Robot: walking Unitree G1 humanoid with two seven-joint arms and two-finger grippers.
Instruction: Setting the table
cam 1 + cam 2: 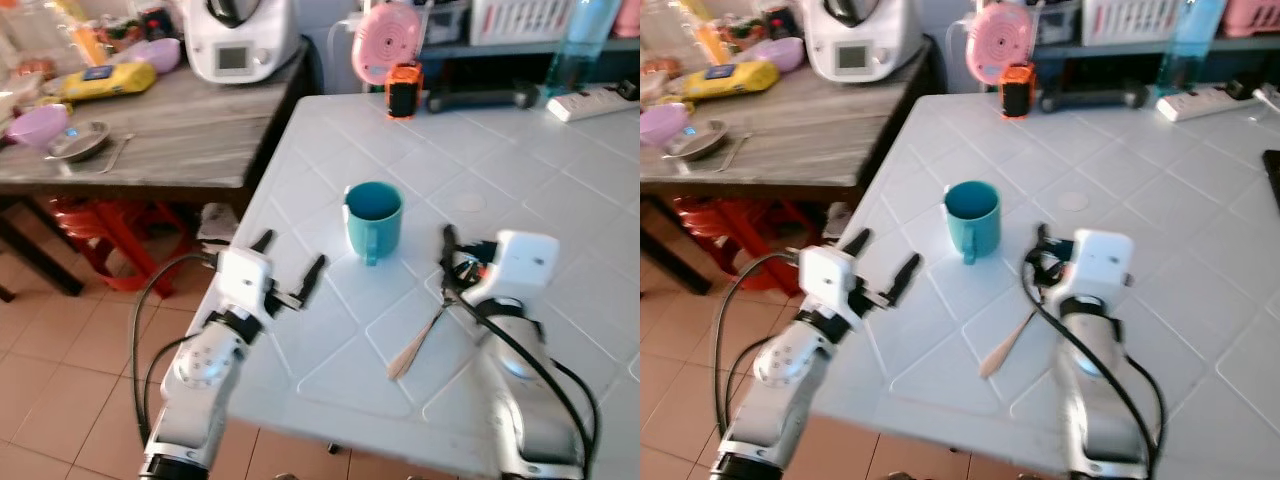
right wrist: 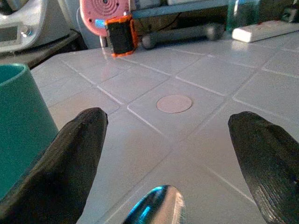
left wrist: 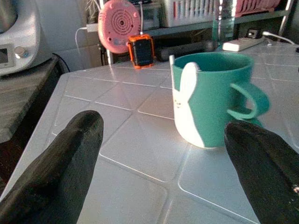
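Teal ceramic mug (image 1: 373,219) with white bunny print stands upright on white tiled surface (image 1: 540,170), between both hands, handle toward robot. Left hand (image 1: 290,268) spread wide, just beside mug. Right hand (image 1: 447,262) spread, over wooden-handled spoon (image 1: 418,342).

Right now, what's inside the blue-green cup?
The cup stands upright on the white table. Its inner wall looks bare, with nothing poking out. The very bottom is hidden by the rim.

mugs: 1 teal mug (image 1: 372,219) | spoons: 1 wooden-handled spoon (image 1: 418,343) | claws: 2, left claw (image 1: 290,268), right claw (image 1: 447,262)
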